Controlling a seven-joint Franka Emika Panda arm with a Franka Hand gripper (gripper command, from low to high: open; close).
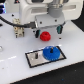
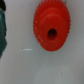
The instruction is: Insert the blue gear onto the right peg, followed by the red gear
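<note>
The Franka arm's end effector (image 1: 48,28) hangs over the white bench (image 1: 15,55), its two teal-tipped fingers (image 1: 59,29) spread apart and holding nothing. The red gear (image 1: 46,35) lies flat on the bench directly below the gap between those fingers, nearer the finger on the exterior view's left; whether either fingertip touches it cannot be told at this resolution. In the wrist view the red gear (image 2: 50,26) fills the upper middle of the picture, its toothed rim, raised hub and dark centre hole plain to see, with open bench surface around it and a dark teal finger (image 2: 2,30) cut off at the edge of the frame; the other finger lies outside that view. Closer to the exterior camera, well apart from the red gear, the blue gear (image 1: 50,52) sits flat on the grey, black-framed plate (image 1: 34,60), over the plate's end toward the exterior view's right. The right peg shows its dark tip through the blue gear's centre hole, so the gear sits on it. A small dark mark on the plate's other end is the second peg, standing empty. Dark cables (image 1: 10,21) and a small tan fixture (image 1: 18,31) sit toward the exterior view's left.
</note>
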